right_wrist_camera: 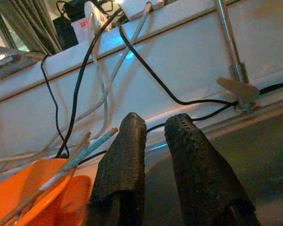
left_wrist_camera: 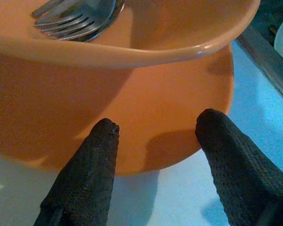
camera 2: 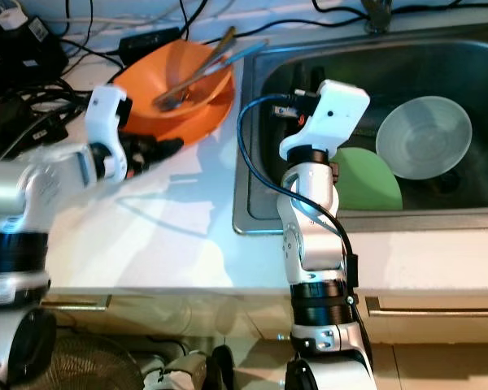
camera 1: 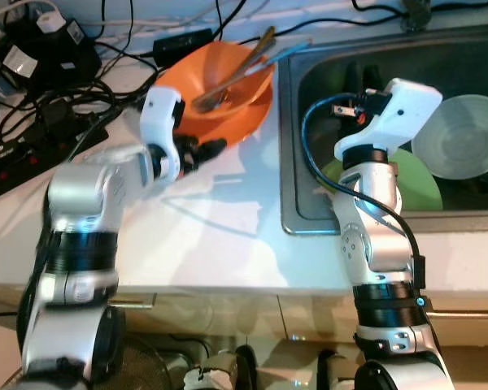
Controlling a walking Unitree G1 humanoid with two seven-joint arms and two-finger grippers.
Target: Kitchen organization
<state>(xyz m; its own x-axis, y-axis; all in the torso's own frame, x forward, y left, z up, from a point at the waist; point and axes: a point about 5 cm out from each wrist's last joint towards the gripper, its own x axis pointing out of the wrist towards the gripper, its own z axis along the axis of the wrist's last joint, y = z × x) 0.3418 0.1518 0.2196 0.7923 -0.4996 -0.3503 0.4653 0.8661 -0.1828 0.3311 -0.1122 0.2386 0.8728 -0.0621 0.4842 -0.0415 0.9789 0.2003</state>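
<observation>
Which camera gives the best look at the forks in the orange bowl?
The left wrist view: the forks lie close up, tines clear, inside the orange bowl. Both eye views show them small; the right wrist view shows mainly the handles.
</observation>
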